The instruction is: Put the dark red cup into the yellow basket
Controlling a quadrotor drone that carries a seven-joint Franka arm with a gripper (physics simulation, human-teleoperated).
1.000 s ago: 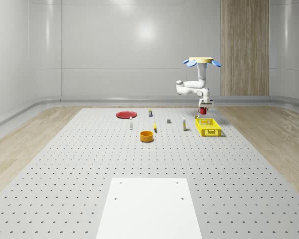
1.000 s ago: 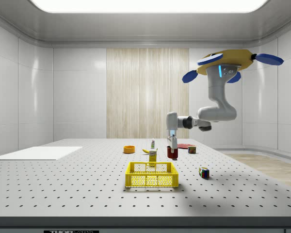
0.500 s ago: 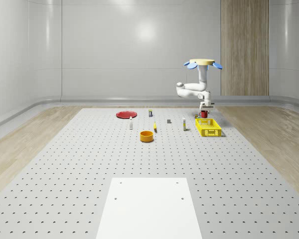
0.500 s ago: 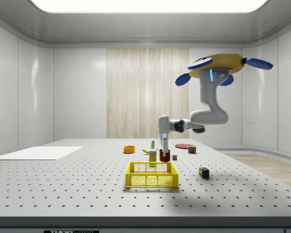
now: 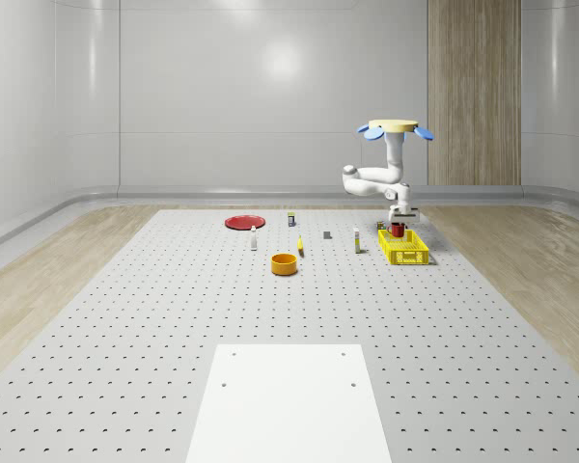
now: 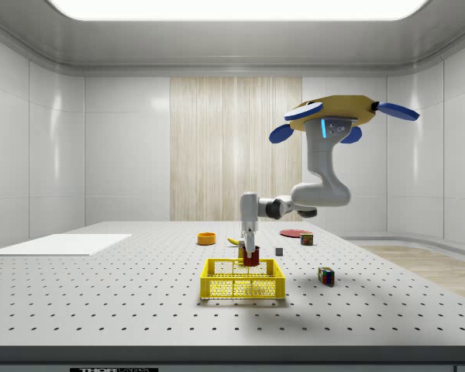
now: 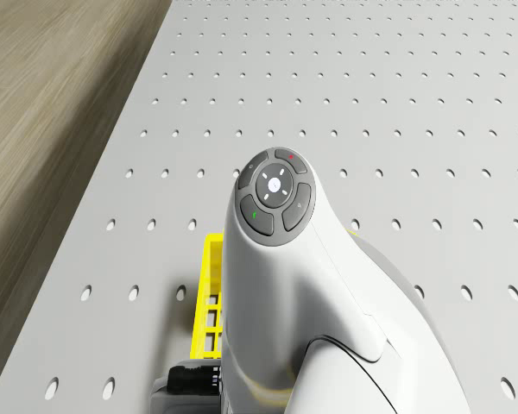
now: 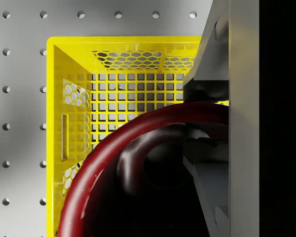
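The drone (image 5: 398, 127) hovers over the far right part of the perforated table, above the yellow basket (image 5: 403, 248). Its arm reaches down, and the gripper (image 6: 250, 249) is shut on the dark red cup (image 6: 251, 256). The cup hangs upright at the basket's (image 6: 242, 280) rim height, over its inside. In the wrist view the cup (image 8: 138, 173) is close to the camera with the basket's mesh floor and walls (image 8: 74, 98) below it, and a finger (image 8: 214, 59) lies against the cup's rim. The drone view has the arm's wrist (image 7: 274, 198) above a corner of the basket (image 7: 211, 293).
An orange bowl (image 5: 285, 263), a red plate (image 5: 243, 222) and several small bottles stand toward the whole-scene view's left of the basket. A coloured cube (image 6: 326, 275) lies at the basket's right in the side view. A white sheet (image 5: 289, 400) covers the near table.
The drone and arm have moved toward the side view's left. The cup, still gripped, has gone from beyond the basket to over it and come lower.
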